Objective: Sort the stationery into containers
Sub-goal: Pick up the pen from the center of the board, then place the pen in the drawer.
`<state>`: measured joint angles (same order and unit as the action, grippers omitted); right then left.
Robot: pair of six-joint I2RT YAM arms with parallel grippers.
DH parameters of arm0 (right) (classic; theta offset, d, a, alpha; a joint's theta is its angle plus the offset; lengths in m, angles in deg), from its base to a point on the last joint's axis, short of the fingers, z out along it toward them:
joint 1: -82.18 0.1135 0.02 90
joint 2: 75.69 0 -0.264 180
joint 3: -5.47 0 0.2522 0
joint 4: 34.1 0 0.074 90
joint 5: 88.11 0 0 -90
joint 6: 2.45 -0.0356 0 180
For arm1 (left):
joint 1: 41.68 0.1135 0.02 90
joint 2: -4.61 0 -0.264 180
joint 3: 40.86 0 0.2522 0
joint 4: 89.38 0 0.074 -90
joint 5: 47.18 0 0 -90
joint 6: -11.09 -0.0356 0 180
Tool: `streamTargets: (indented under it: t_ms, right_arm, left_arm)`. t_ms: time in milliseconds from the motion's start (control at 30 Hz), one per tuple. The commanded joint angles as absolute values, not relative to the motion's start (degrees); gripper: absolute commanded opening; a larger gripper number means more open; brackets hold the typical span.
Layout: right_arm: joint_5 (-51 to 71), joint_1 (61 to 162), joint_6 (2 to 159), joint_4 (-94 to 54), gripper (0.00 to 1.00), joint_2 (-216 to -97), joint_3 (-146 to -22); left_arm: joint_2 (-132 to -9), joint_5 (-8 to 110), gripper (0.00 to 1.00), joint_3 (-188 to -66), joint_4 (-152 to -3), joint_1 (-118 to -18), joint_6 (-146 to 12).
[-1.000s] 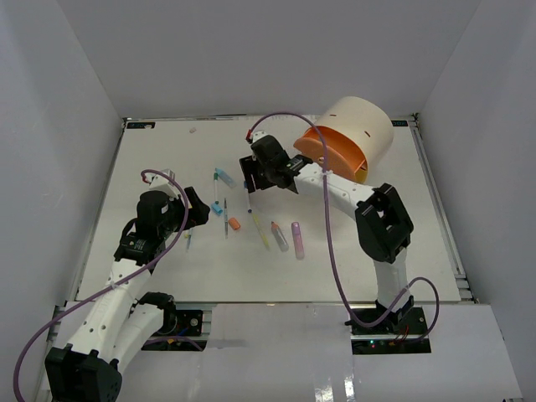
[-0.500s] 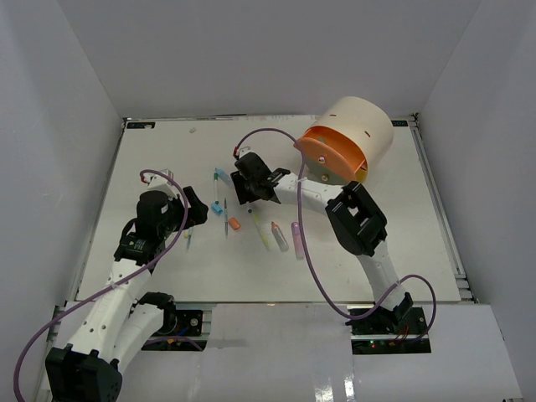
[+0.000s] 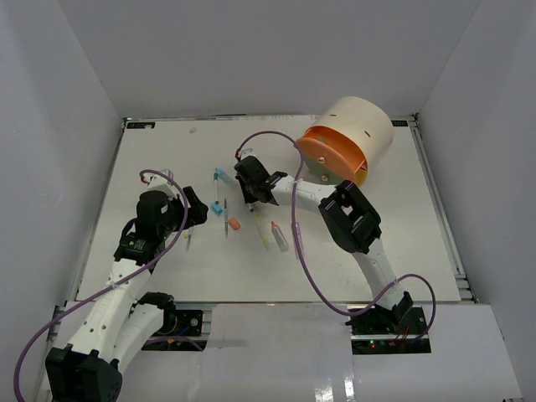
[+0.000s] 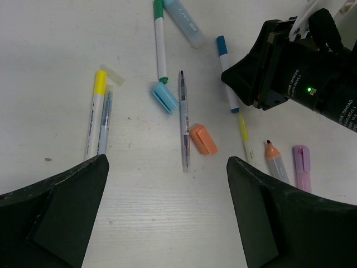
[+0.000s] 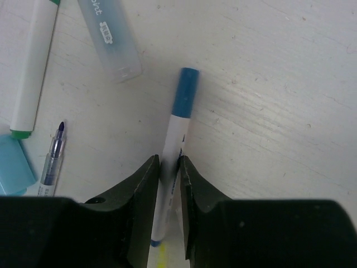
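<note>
Barrel of blue-capped pen (image 5: 179, 120), lower half hidden, pinched by right gripper (image 5: 168, 163).

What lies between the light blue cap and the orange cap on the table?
A slim clear pen lies between the light blue cap and the orange cap; the left wrist view shows it.

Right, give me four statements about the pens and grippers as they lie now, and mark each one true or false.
1. The right gripper is closed around the blue-capped pen. True.
2. The left gripper holds the yellow marker. False: it is open and empty, and the yellow marker lies on the table.
3. The orange cap lies right beside the slim clear pen. True.
4. The purple marker lies between the yellow marker and the slim clear pen. False: it lies at the other end, beside the orange-tipped marker.
</note>
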<state>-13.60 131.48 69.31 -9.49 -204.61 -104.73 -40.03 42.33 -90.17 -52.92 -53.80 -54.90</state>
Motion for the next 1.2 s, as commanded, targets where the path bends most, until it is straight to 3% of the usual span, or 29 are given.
streamTargets:
  t_ms: [0,233,500,833,967,1167]
  right_arm:
    - [-15.7,131.7,66.8,-11.9,0.26,-205.7,-106.3]
    - [-16.1,131.8,65.6,-13.7,0.15,-202.5,-105.5]
    - [-16.1,131.8,66.0,-15.1,0.12,-193.4,-103.3]
    - [-17.2,129.5,96.4,-11.6,0.08,-169.9,-96.5]
    - [-16.6,122.6,108.9,-10.9,0.08,-158.6,-91.0]
    - [-7.6,112.4,113.8,-9.4,0.08,-151.3,-85.9]
  left_arm:
    - [-39.9,42.0,0.98,-90.3,-52.6,-53.6,-55.0]
    - [-40.0,42.0,0.98,-90.3,-52.6,-53.6,-55.0]
    - [-40.1,41.9,0.98,-90.2,-52.5,-53.6,-55.0]
    - [-40.1,42.4,0.98,-90.4,-52.5,-53.6,-55.0]
    - [-40.1,42.6,0.98,-90.4,-52.5,-53.6,-54.9]
    - [-40.3,42.7,0.98,-90.4,-52.5,-53.6,-54.9]
